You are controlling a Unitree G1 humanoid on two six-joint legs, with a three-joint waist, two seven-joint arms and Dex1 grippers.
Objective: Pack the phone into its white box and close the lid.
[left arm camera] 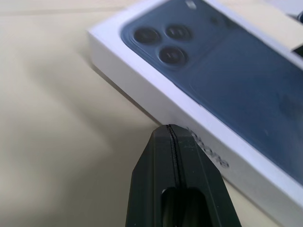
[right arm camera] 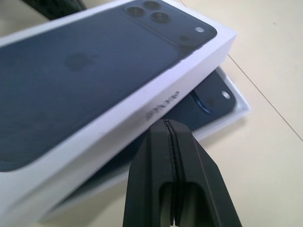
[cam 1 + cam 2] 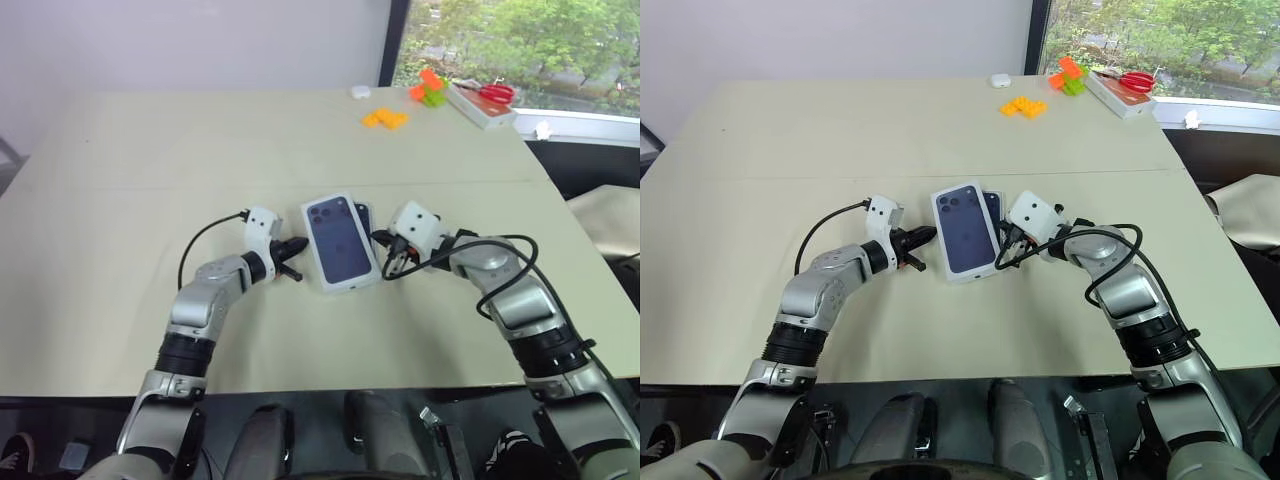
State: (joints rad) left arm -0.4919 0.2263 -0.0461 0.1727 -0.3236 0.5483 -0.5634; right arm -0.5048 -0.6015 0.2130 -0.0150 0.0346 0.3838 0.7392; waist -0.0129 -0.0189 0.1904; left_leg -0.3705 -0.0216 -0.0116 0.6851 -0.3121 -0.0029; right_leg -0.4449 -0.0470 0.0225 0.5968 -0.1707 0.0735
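Note:
The lid, white with a printed dark blue phone picture, lies at mid-table, set askew over the white box. The dark phone rests in the box and shows past the lid's right edge, also visible in the head view as the phone. My left gripper is shut, its tips at the lid's left side wall. My right gripper is shut too, its tips against the lid's right side wall, above the box.
At the table's far right lie orange blocks, a green and orange block pile, a flat box with red scissors and a small white object. Bare tabletop surrounds the lid.

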